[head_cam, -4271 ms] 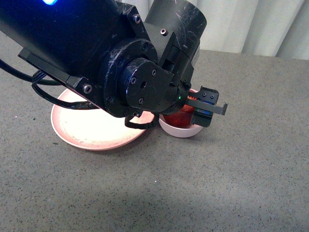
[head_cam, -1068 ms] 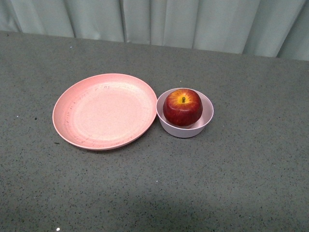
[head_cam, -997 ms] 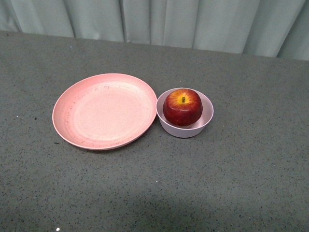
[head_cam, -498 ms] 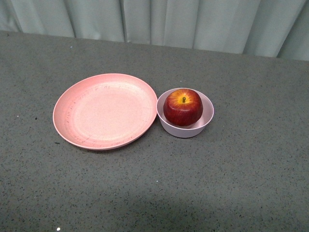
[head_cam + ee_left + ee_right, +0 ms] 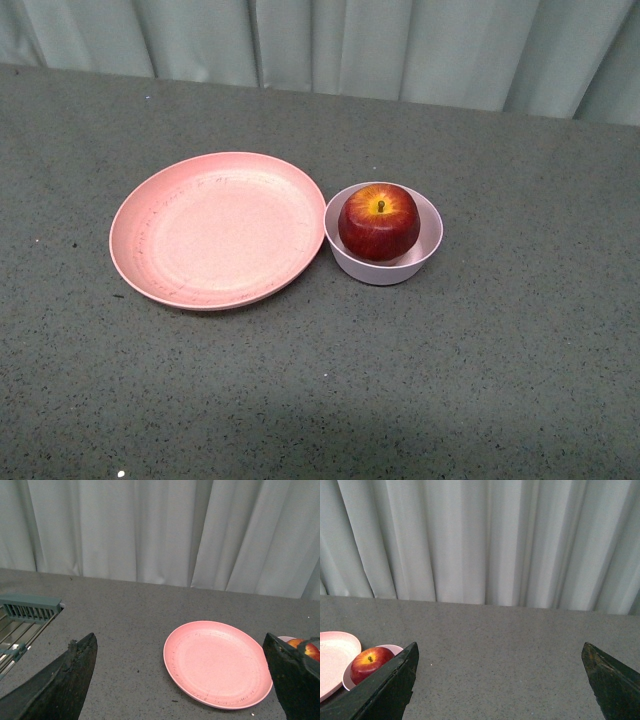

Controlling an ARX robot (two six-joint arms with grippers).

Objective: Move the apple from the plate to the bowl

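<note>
Both grippers are spread wide with nothing between the fingers, and neither appears in the front view. Left gripper (image 5: 182,680): its two dark fingertips (image 5: 65,682) frame the wrist picture at either side, well apart. Directly ahead of it, between the fingers, lies the plate (image 5: 218,663), bare, on the grey speckled table (image 5: 125,625). To the right of the plate, partly hidden behind one fingertip, the apple (image 5: 309,649) is just visible. A metal rack (image 5: 22,617) sits off to the other side. Right gripper (image 5: 500,680): fingers equally far apart, over bare table. Ahead and to one side, the apple (image 5: 372,663) rests stem-up inside the bowl (image 5: 351,676), whose rim touches the plate. Grey curtains (image 5: 480,540) close the far edge of the table.
</note>
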